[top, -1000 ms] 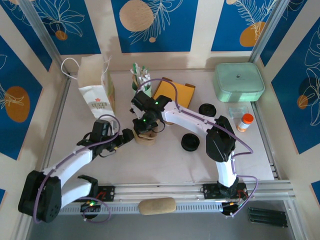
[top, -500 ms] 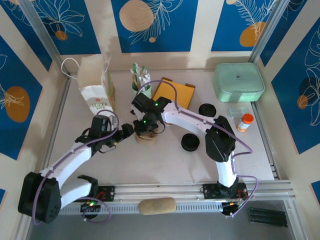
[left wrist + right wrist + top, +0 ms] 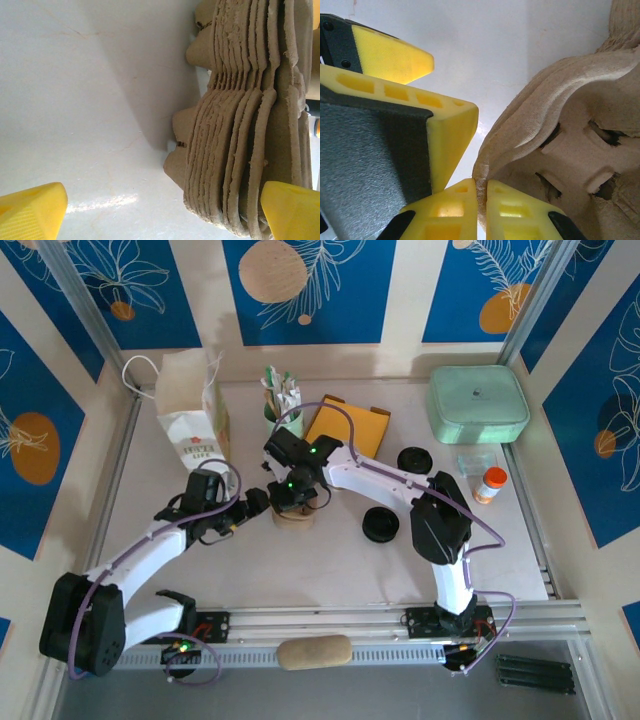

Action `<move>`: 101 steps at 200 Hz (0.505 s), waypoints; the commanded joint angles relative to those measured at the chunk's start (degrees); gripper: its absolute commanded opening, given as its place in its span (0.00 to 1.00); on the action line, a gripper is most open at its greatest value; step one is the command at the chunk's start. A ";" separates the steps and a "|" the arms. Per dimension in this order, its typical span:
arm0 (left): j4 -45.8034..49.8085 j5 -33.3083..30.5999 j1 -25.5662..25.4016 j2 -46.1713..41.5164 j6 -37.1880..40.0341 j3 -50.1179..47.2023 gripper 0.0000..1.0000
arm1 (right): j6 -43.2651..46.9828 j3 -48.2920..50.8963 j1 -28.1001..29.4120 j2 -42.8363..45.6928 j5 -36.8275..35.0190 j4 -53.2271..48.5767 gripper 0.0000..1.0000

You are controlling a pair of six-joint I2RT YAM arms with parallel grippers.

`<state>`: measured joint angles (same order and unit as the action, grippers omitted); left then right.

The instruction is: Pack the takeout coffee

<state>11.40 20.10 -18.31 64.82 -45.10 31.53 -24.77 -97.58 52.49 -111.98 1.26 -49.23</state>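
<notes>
Right hand (image 3: 481,202) clenched on the rim of the carrier stack (image 3: 560,130), thin pulp edge squeezed between its fingertips (image 3: 520,215). From above, right hand (image 3: 291,502) sits right over the stack (image 3: 294,518), mid bench (image 3: 330,565). Left hand (image 3: 160,215) released, jaws spread wide, grasping nothing. The stack's layered side (image 3: 240,140) reaches in next to its right finger (image 3: 292,210). Left hand (image 3: 254,503) is just left of the stack, close to the right hand. Around them:
- paper bag (image 3: 192,425) back left
- green utensil cup (image 3: 279,405) behind the hands
- yellow envelope (image 3: 350,427) beside the cup
- black lids (image 3: 414,459) and (image 3: 380,525) right of the stack
- mint box (image 3: 478,405) back right
- orange-capped bottle (image 3: 489,485) near the right edge

Right arm (image 3: 385,478) lies across mid bench and hides what is under it. Cannot tell where the coffee cup is
</notes>
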 commanded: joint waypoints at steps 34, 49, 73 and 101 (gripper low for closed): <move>-2.77 1.78 -0.46 -0.15 -0.03 0.79 0.99 | 0.96 -2.19 -0.77 3.38 3.02 0.71 0.10; -3.41 2.08 -0.50 0.20 -0.01 0.45 0.99 | 0.91 -2.53 -1.06 3.35 3.46 0.59 0.10; -3.74 2.49 -0.50 1.13 0.27 -0.16 0.99 | 0.85 -3.14 -1.43 3.59 3.97 0.48 0.10; -3.87 2.27 -0.55 0.67 0.20 -0.73 0.99 | 0.71 -3.08 -1.46 3.40 4.01 0.54 0.10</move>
<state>8.12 20.88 -18.31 65.60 -45.15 31.55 -24.77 -98.28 51.09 -111.42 2.48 -49.50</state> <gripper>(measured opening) 0.994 0.105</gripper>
